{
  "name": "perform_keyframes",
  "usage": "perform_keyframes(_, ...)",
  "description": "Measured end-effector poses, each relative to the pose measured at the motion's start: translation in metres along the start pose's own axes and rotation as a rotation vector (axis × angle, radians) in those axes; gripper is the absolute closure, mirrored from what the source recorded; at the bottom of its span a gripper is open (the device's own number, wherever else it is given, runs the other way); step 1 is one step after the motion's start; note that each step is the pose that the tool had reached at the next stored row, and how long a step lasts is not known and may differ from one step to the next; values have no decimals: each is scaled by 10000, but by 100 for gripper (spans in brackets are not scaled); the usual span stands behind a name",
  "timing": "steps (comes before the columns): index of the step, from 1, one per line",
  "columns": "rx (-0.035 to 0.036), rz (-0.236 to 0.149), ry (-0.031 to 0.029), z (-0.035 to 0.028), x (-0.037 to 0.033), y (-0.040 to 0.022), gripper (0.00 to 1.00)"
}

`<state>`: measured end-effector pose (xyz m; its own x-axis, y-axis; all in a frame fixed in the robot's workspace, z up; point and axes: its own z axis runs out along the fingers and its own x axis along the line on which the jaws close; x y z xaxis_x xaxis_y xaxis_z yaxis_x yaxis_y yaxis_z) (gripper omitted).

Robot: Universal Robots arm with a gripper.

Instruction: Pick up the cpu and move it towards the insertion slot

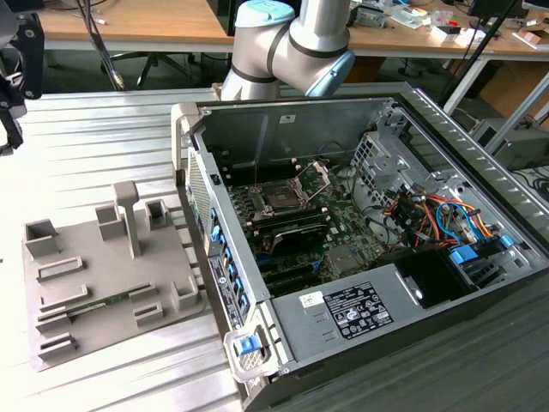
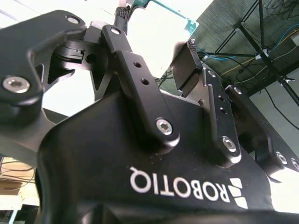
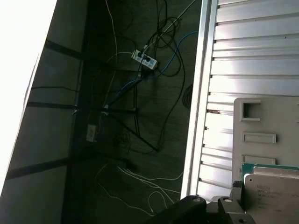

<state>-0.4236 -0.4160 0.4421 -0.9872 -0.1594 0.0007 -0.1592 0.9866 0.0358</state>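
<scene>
The cpu [image 3: 273,192], a silvery square with a green rim, shows in the first wrist view close to the camera, in front of the grey fixture plate [image 3: 264,122]. In the second wrist view its green edge [image 2: 163,8] spans the tips of the black gripper [image 2: 156,28], whose fingers [image 2: 127,60] are shut on it. The insertion slot [image 1: 279,197] lies on the motherboard inside the opened computer case [image 1: 360,257], its silver bracket [image 1: 316,174] hinged up. The arm [image 1: 292,39] rises behind the case at the top of the exterior view.
The fixture plate [image 1: 94,275] with raised posts lies at the exterior view's left on the ribbed metal table [image 1: 111,137]. Drive cages and coloured cables [image 1: 437,215] fill the case's right. Beyond the table's edge, cables lie on the floor [image 3: 140,70].
</scene>
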Motion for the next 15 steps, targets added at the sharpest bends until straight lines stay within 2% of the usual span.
perform_keyframes(15,0,1,1,-96,0,4,45)
